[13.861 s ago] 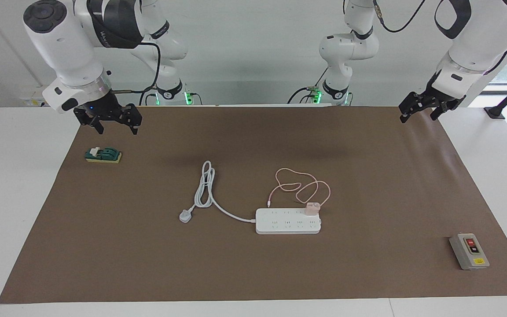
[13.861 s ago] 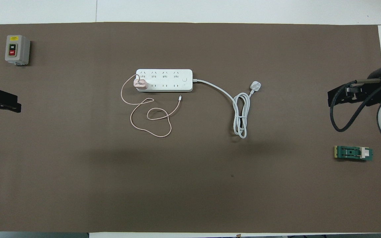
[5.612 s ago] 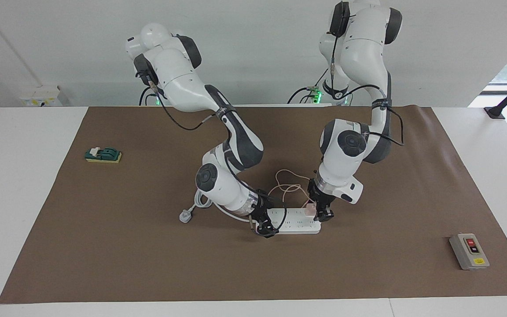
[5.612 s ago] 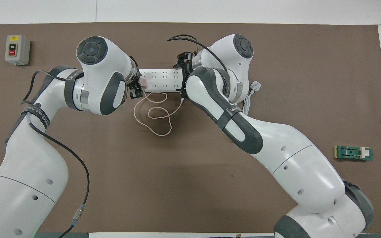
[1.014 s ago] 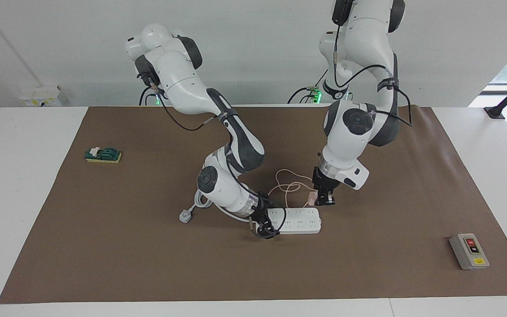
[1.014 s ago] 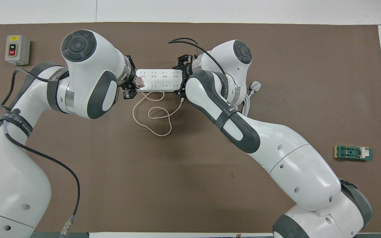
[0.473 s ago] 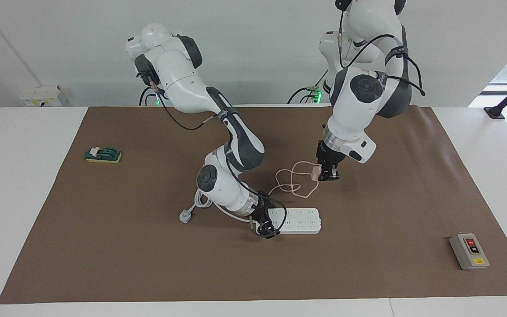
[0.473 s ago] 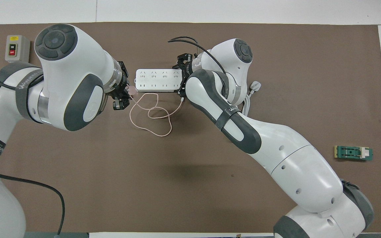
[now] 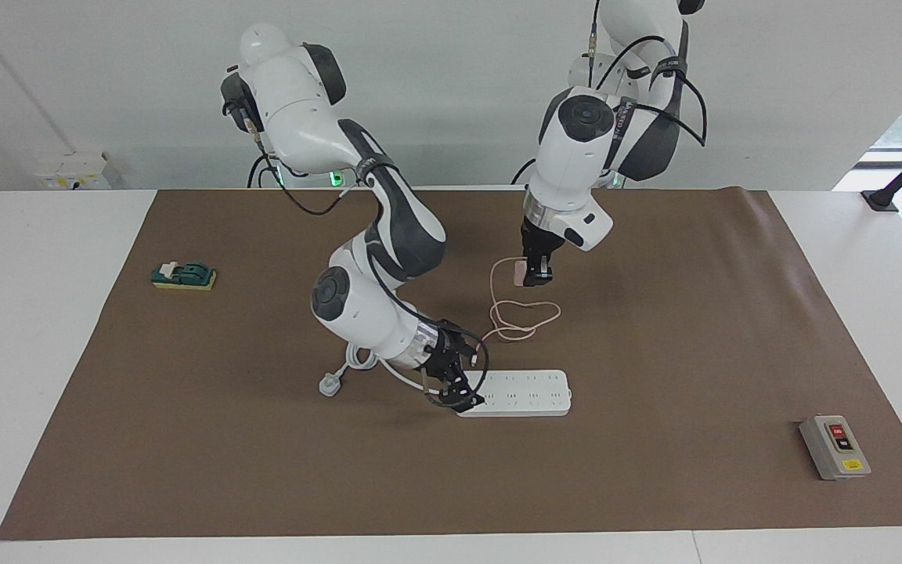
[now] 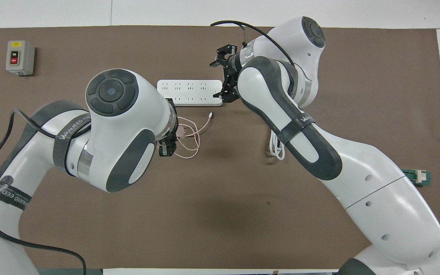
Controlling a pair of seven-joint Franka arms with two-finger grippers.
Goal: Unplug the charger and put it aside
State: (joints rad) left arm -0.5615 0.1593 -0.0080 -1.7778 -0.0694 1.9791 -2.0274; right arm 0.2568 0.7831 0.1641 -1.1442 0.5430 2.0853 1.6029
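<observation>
My left gripper (image 9: 537,272) is shut on the small pale pink charger (image 9: 519,272) and holds it in the air, over the mat between the white power strip (image 9: 529,392) and the robots. The charger's thin pink cable (image 9: 520,323) hangs down and lies looped on the mat. In the overhead view the charger (image 10: 181,131) shows beside the left gripper (image 10: 166,144), with the cable (image 10: 193,133) and the strip (image 10: 187,91) by it. My right gripper (image 9: 457,385) is open at the strip's cord end, also seen from above (image 10: 223,74).
The strip's thick white cord and plug (image 9: 330,385) lie toward the right arm's end, partly under the right arm. A grey on/off switch box (image 9: 835,446) sits toward the left arm's end. A green knife switch (image 9: 183,276) sits toward the right arm's end.
My left gripper has carried the unplugged charger up and toward the robots, dragging the cable along. My right gripper has shifted off the strip's end, toward the right arm's side.
</observation>
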